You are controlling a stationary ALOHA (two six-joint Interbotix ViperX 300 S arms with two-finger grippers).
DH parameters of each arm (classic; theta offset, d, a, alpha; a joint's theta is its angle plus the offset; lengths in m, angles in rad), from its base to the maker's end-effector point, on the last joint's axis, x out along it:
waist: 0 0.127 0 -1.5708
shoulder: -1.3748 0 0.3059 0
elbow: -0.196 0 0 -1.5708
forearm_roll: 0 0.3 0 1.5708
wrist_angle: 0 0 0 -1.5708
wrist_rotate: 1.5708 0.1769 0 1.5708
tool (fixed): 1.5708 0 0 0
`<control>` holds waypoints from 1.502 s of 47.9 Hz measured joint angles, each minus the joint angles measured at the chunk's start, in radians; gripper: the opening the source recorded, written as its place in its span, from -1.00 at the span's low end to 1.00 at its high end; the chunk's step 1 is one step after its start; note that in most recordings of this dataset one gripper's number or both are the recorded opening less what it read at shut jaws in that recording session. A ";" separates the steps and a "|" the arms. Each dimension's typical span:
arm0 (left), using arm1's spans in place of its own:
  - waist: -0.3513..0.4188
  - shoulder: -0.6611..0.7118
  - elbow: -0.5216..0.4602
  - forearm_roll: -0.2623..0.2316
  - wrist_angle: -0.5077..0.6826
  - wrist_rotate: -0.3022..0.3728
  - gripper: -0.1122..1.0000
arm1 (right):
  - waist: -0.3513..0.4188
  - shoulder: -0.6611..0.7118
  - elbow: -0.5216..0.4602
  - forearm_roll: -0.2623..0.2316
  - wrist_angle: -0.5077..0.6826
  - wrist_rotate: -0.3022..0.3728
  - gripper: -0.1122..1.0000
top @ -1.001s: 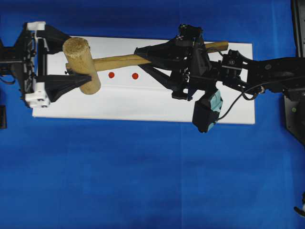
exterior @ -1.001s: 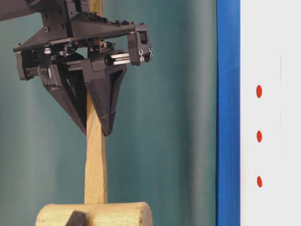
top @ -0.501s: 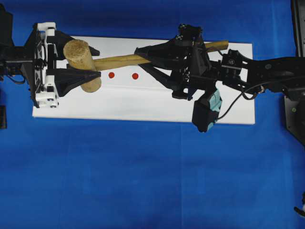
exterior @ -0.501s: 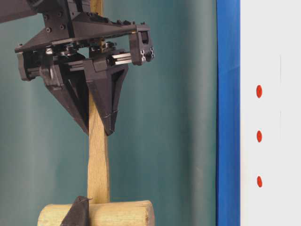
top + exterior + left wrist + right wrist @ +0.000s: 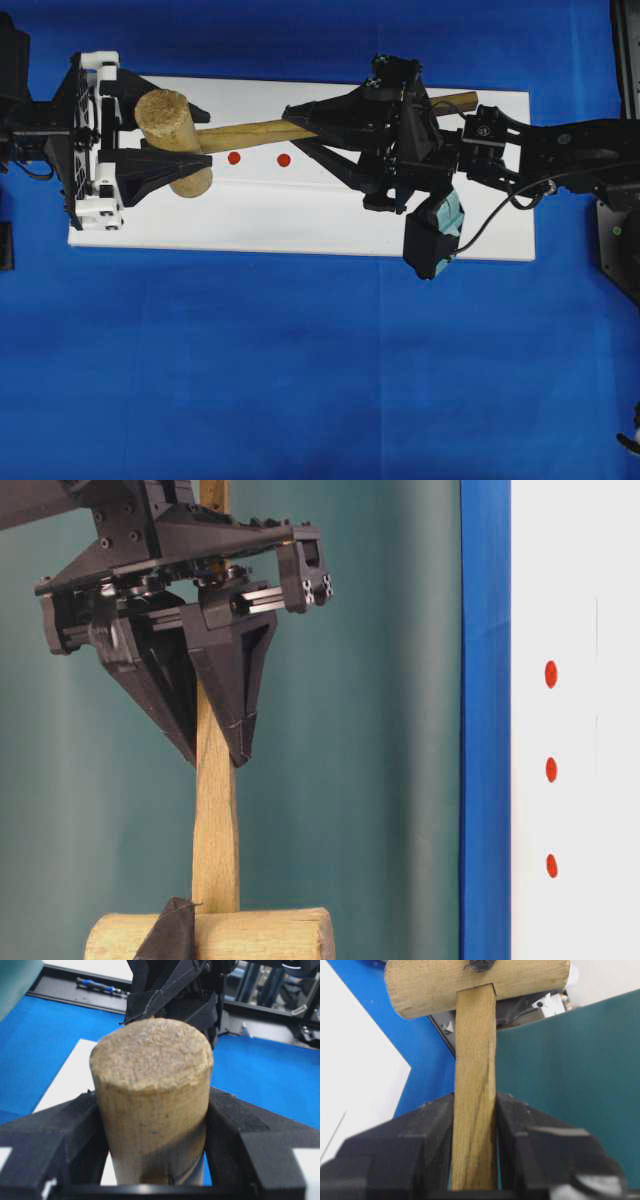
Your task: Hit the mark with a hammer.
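Looking down on the worktop (image 5: 300,380), I see my left gripper (image 5: 195,135) with its jaws clamped around the thick head of the hammer (image 5: 172,135), held above the left end of the white block (image 5: 300,220). My right gripper (image 5: 300,125) has its jaws on either side of the flat handle; whether they press it I cannot tell. Two red dots (image 5: 234,157) show just right of the head; the mark itself I cannot pick out.

Hammer (image 5: 476,1060) handle between right gripper (image 5: 474,1160) fingers, head beyond
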 measured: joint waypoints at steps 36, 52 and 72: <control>-0.009 -0.002 0.002 0.006 0.002 0.126 0.03 | -0.011 -0.094 0.006 0.379 0.238 0.072 0.96; -0.044 -0.005 0.002 0.008 0.002 0.224 0.03 | -0.034 -0.094 -0.002 0.460 0.288 0.075 0.95; -0.044 -0.005 -0.006 0.008 0.002 0.224 0.03 | -0.034 -0.063 -0.038 0.482 0.408 0.075 -0.16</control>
